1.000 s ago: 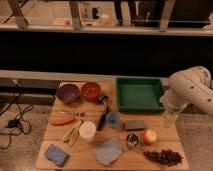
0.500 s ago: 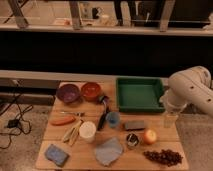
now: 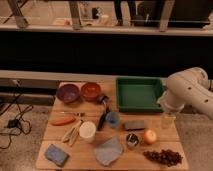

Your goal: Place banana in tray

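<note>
Only the arm has shifted slightly since the earlier frames. The white arm stays at the right, its tool hanging over the right edge of the worktop, just near of the tray; whether it is released or clenched cannot be told. One banana lies left of centre, just left of the white cup, well apart from the tray. The single green tray shows only its bare floor. Two bowls stand far left, a purple bowl and a red bowl; their contents cannot be told. Of the three cups, the blue cup stands mid-worktop.
</note>
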Robot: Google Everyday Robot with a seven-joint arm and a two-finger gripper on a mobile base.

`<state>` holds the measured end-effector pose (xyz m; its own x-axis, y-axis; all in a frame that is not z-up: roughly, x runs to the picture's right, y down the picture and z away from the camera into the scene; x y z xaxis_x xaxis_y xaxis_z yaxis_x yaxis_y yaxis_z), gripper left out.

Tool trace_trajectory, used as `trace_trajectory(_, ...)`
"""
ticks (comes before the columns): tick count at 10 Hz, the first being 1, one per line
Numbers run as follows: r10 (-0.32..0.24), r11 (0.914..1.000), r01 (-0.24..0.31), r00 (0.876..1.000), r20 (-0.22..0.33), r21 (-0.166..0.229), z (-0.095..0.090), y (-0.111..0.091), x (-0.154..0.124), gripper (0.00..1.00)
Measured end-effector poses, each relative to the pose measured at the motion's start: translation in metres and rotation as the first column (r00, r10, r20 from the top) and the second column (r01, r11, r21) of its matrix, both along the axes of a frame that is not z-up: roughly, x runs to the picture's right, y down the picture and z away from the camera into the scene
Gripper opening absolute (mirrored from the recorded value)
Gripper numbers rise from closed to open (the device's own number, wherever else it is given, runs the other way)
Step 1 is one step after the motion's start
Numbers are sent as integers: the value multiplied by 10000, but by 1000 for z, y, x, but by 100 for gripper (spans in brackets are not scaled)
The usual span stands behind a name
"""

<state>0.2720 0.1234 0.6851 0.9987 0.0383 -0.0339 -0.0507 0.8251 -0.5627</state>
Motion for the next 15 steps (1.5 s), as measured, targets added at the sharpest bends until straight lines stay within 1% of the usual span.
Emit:
trace_trajectory(1, -193, 9996, 197, 9996, 206, -193, 0, 10, -18, 80)
trace_trajectory(2, -322, 9990, 332, 9990, 310, -300, 0, 16, -28, 80)
trace_trajectory(3, -608, 9967, 637, 9965, 580, -497, -1, 31, -51, 80)
trace_trajectory(4, -810, 9947, 858, 9932, 840, -562, -2, 39, -68, 80)
trace_trajectory(5, -1068, 9917, 1143, 9873, 1172, -591, -5, 46, -89, 80)
trace_trajectory(6, -1242, 9892, 1339, 9817, 1442, -597, -8, 51, -104, 80)
trace_trajectory(8, -1633, 9819, 1800, 9621, 2184, -589, -22, 63, -140, 80)
trace_trajectory(10, -2023, 9713, 2299, 9336, 2956, -613, -36, 76, -175, 80)
trace_trajectory(11, -2106, 9669, 2458, 9204, 3295, -687, -43, 85, -190, 80)
trace_trajectory(12, -2131, 9620, 2603, 9043, 3700, -823, -48, 100, -208, 80)
trace_trajectory(13, -2118, 9594, 2668, 8955, 3915, -913, -51, 108, -221, 80)
trace_trajectory(14, -2137, 9532, 2832, 8791, 4261, -1063, -53, 126, -242, 80)
trace_trajectory(15, -2165, 9488, 2948, 8684, 4461, -1134, -54, 135, -256, 80)
